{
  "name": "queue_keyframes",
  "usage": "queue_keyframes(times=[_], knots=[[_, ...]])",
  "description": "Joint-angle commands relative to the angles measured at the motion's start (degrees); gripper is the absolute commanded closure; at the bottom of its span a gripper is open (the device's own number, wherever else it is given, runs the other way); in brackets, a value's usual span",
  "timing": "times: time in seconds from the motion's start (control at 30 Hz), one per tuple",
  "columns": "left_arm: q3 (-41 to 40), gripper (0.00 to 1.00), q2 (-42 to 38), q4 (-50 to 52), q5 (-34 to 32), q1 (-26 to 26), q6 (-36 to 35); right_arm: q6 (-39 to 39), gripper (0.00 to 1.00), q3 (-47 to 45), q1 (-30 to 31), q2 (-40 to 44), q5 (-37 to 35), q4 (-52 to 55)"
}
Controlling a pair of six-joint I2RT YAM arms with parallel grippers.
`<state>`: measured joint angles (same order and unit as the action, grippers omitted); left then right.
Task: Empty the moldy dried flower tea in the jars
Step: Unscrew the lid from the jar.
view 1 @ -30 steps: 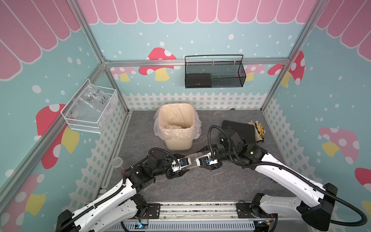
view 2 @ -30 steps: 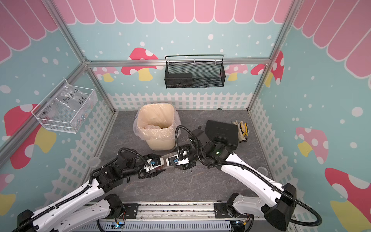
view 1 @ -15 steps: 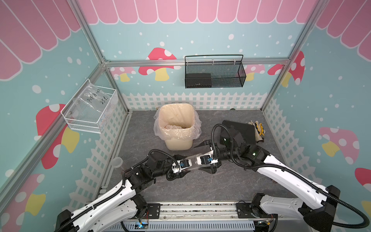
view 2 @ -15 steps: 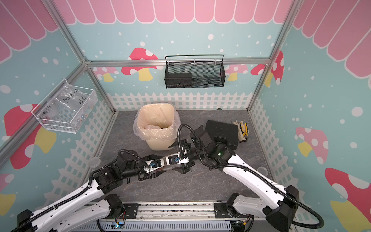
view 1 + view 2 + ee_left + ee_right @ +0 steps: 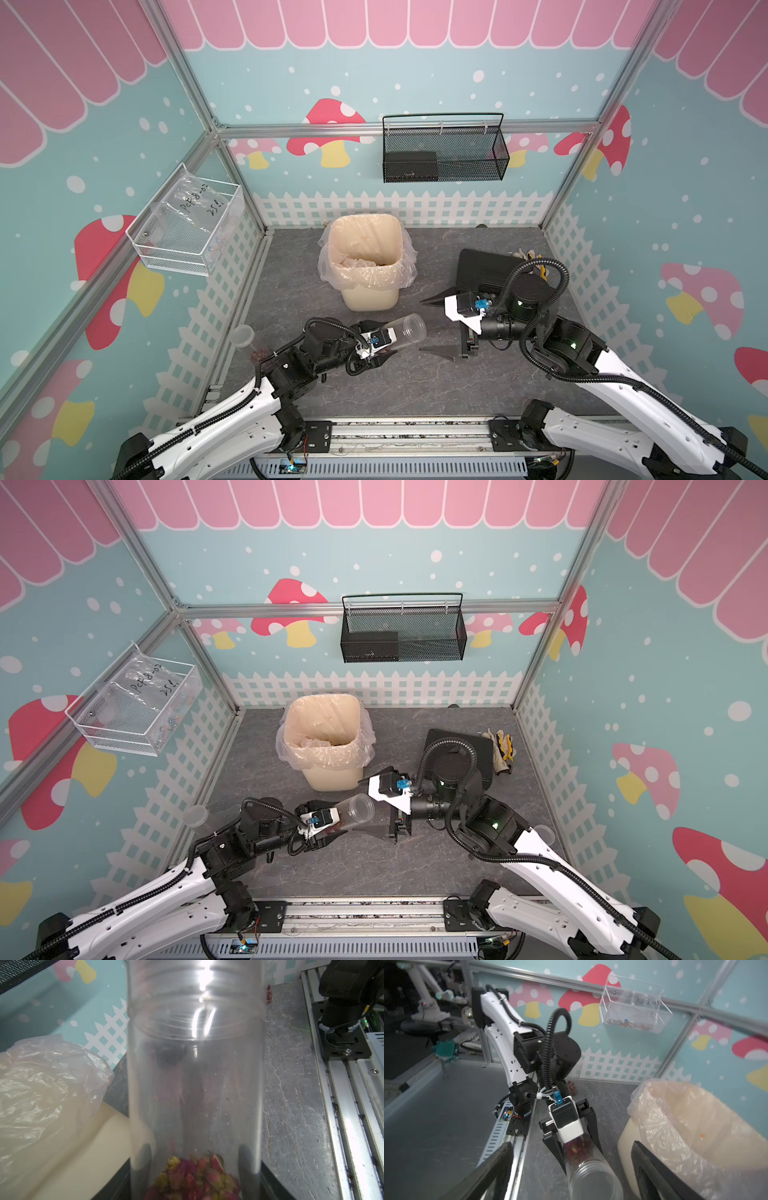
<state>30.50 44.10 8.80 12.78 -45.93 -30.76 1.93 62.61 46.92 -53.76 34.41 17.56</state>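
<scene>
Clear jar (image 5: 349, 812) — one of three — gripped by left end effector (image 5: 336, 818); right end effector (image 5: 357, 804) gaping, empty.

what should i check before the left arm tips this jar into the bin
1. Left gripper gripping the jar near its base: ok.
2. Lid off the jar mouth: ok.
3. Dried flower tea inside, at the base: ok.
4. Jar mouth over the cream bin: not ok, it is beside the bin.
5. Right gripper out of the way: not ok, its open fingers flank the jar mouth.
</scene>
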Motion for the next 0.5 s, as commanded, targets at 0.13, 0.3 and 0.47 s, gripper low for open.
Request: queue_keyframes(times=[0.13, 0.3, 0.47], knots=[[0.4, 0.81, -2.2, 0.1, -5.7, -0.2, -1.8, -31.4, 0.06, 10.1, -0.2, -10.1, -13.5, 16.0], [0.5, 0.81, -2.7, 0.3, -6.7, -0.2, -1.9, -31.9, 0.01, 11.6, -0.2, -14.3, -12.0, 19.2], [0.6, 0.81, -2.4, 0.1, -6.7, -0.3, -1.5, -31.1, 0.04, 10.4, -0.2, -16.8, -11.1, 19.4]])
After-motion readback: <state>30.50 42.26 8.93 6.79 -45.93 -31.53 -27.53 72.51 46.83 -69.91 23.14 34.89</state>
